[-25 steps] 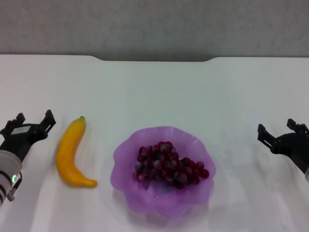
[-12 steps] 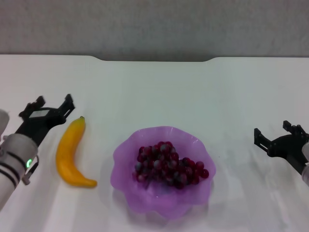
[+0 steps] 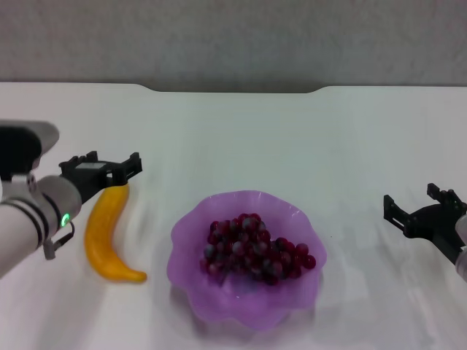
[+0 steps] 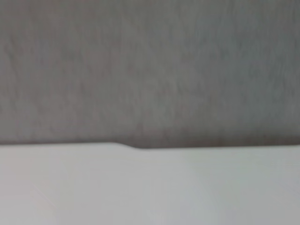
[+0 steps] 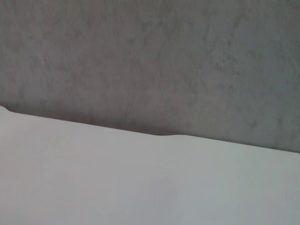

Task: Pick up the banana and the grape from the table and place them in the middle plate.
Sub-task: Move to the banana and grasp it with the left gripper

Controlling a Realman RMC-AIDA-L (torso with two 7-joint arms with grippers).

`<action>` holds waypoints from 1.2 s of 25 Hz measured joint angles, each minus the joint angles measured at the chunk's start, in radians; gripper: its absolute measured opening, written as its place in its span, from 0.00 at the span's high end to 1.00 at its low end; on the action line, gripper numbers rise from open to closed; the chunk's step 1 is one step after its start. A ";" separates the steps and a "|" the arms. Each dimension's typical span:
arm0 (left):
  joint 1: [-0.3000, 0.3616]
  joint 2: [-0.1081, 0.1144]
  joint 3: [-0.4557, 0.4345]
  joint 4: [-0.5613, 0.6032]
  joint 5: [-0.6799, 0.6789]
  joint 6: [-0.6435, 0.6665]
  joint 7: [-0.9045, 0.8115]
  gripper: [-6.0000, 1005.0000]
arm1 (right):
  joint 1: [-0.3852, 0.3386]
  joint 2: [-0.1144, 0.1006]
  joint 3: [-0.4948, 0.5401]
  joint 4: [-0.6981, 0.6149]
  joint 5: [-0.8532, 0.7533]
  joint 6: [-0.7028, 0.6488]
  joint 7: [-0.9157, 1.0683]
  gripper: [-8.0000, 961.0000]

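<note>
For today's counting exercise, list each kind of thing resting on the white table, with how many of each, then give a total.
Banana: 1
Bunch of grapes: 1, lying in the plate
Purple plate: 1
Total: 3 on the table

The left gripper hovers at the banana's far tip; the right gripper sits off to the right side.

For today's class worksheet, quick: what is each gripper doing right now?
Left gripper: open, empty, above the banana's far tip.
Right gripper: open, empty, off to the right of the plate.
</note>
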 joint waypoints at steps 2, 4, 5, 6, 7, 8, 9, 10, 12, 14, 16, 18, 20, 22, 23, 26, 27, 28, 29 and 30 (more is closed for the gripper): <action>0.008 -0.001 -0.043 -0.073 0.006 -0.125 0.017 0.17 | 0.000 0.000 -0.002 0.000 0.000 0.000 0.000 0.07; 0.014 -0.002 -0.076 -0.129 0.008 -0.228 0.039 0.17 | 0.000 0.000 -0.008 0.001 0.000 0.000 0.000 0.07; 0.014 -0.002 -0.096 -0.149 0.008 -0.285 0.045 0.17 | 0.000 0.000 -0.010 0.003 0.000 0.000 0.000 0.07; 0.012 -0.002 -0.110 -0.167 0.010 -0.337 0.049 0.17 | 0.000 0.000 -0.012 0.005 0.000 0.000 0.000 0.07; 0.008 -0.001 -0.132 -0.189 0.014 -0.402 0.052 0.17 | 0.000 0.000 -0.012 0.006 0.000 0.000 -0.001 0.07; 0.004 -0.001 -0.151 -0.216 0.027 -0.468 0.055 0.17 | 0.000 0.000 -0.012 0.006 0.000 0.000 -0.001 0.07; 0.001 -0.001 -0.163 -0.236 0.039 -0.513 0.056 0.17 | 0.000 0.000 -0.012 0.007 0.000 0.000 -0.001 0.07; -0.010 -0.001 -0.190 -0.282 0.079 -0.622 0.056 0.17 | 0.001 0.000 -0.012 0.008 0.000 0.000 -0.001 0.07; -0.020 -0.003 -0.204 -0.303 0.101 -0.680 0.054 0.17 | 0.001 0.000 -0.012 0.008 0.000 0.000 -0.001 0.07; -0.046 -0.003 -0.223 -0.320 0.118 -0.765 0.049 0.17 | 0.001 0.000 -0.012 0.009 0.000 0.000 -0.001 0.07; -0.085 -0.001 -0.242 -0.311 0.125 -0.858 0.047 0.17 | 0.001 0.000 -0.012 0.012 0.000 0.000 0.000 0.07; -0.123 -0.001 -0.251 -0.282 0.144 -0.908 0.043 0.17 | 0.001 0.000 -0.012 0.015 0.000 0.000 0.000 0.07; -0.154 -0.004 -0.252 -0.243 0.174 -0.922 0.029 0.17 | 0.001 0.000 -0.012 0.015 0.002 0.000 -0.001 0.07; -0.178 -0.005 -0.252 -0.205 0.196 -0.918 0.008 0.17 | 0.002 0.000 -0.012 0.016 0.004 0.000 0.001 0.07; -0.187 -0.005 -0.252 -0.184 0.201 -0.916 0.000 0.17 | 0.002 0.000 -0.012 0.016 0.004 0.000 0.002 0.07; -0.210 -0.006 -0.251 -0.134 0.202 -0.887 -0.008 0.17 | 0.002 0.000 -0.012 0.014 0.005 0.000 0.000 0.07; -0.215 -0.006 -0.250 -0.121 0.200 -0.873 -0.010 0.17 | 0.002 0.000 -0.012 0.014 0.006 0.000 0.000 0.07; -0.222 -0.007 -0.249 -0.103 0.198 -0.852 -0.015 0.17 | 0.002 0.000 -0.012 0.013 0.006 0.000 0.000 0.07; -0.223 -0.007 -0.249 -0.100 0.198 -0.848 -0.017 0.16 | 0.002 0.000 -0.012 0.013 0.006 0.000 0.000 0.07; -0.226 -0.007 -0.249 -0.092 0.197 -0.839 -0.019 0.16 | 0.002 0.000 -0.012 0.014 0.006 0.000 0.000 0.07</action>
